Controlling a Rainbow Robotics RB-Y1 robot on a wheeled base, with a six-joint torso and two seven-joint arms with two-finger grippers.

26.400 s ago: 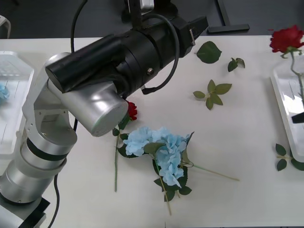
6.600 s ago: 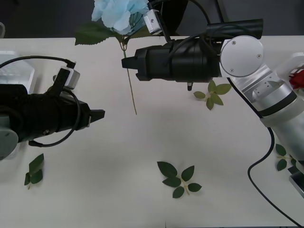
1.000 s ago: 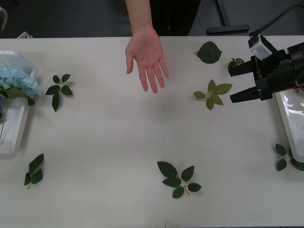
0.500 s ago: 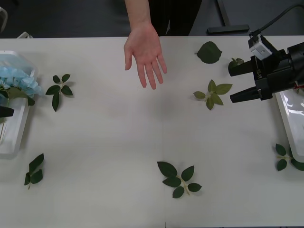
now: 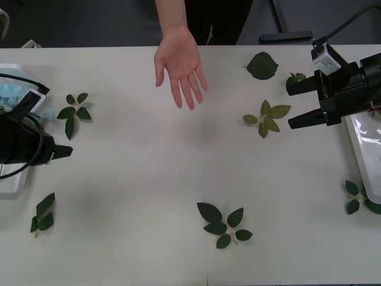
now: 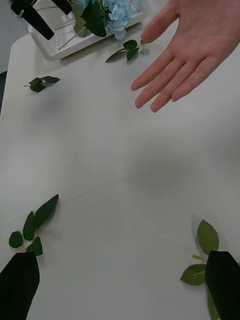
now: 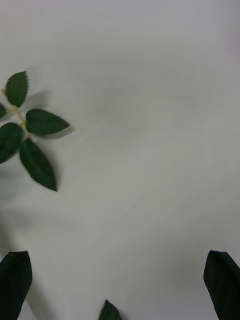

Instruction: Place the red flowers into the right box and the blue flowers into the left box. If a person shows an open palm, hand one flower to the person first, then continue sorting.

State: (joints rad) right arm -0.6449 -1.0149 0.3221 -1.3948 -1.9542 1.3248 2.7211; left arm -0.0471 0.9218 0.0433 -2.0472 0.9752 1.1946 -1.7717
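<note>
The right end effector (image 5: 300,102) hangs above the right part of the table (image 5: 178,173), its two black fingers spread wide and holding nothing, pointing toward the table's middle; the left end effector (image 5: 59,151) sits low at the left edge, just in front of the left box (image 5: 12,185), and its own wrist view shows its two dark fingertips far apart over bare table, also empty. One open palm (image 5: 178,62) reaches in from the far side, fingers spread and pointing toward the robot, with the person's forearm (image 5: 171,15) cut off at the frame edge. The blue flowers (image 6: 117,10) lie in the left box as a fluffy pale cluster with broad dark leaves; how many heads there are cannot be told, since the left arm covers most of them in the front view and the right wrist view crops them. The left box is a white ribbed tray, half hidden by that arm. The right box (image 5: 360,143) shows as a glossy white rim strip at the right edge, mostly cut off. Loose leaf sprigs (image 5: 223,223) with serrated matte leaves are scattered on the smooth white table, about six groups in the front view, plus one single round leaf (image 5: 262,64) at the far side.
</note>
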